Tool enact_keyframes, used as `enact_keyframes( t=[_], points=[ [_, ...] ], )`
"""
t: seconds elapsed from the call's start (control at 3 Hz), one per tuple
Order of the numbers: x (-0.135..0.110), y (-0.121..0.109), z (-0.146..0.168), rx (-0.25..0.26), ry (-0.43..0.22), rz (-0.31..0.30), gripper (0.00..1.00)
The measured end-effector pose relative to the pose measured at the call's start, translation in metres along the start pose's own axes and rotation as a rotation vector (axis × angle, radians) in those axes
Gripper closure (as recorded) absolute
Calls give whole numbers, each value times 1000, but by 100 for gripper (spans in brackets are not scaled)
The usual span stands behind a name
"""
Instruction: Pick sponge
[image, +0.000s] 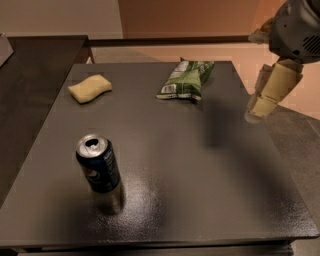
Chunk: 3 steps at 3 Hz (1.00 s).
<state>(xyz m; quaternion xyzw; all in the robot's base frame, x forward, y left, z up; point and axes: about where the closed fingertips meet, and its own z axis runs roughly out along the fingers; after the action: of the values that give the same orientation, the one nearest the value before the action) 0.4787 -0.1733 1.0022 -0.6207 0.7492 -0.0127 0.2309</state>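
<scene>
The sponge (90, 88), a pale yellow soft block with wavy sides, lies on the far left part of the dark table (200, 165). My gripper (258, 111) hangs in the air at the table's right edge, its cream tips pointing down. It is far to the right of the sponge and holds nothing I can see. The grey wrist (296, 30) is above it at the top right corner.
A green chip bag (185, 78) lies at the far middle of the table, between the sponge and the gripper. A blue soda can (98, 163) stands upright at the near left. A dark counter (35, 65) adjoins the table on the left.
</scene>
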Motion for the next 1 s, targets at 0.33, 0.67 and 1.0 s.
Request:
enact_keyframes(
  t=[0.33, 0.67, 1.0],
  points=[
    [-39, -19, 15, 7, -70, -37, 0],
    [-74, -40, 44, -6, -127, -58, 0],
    [-104, -59, 80, -27, -192, -48, 0]
  ],
)
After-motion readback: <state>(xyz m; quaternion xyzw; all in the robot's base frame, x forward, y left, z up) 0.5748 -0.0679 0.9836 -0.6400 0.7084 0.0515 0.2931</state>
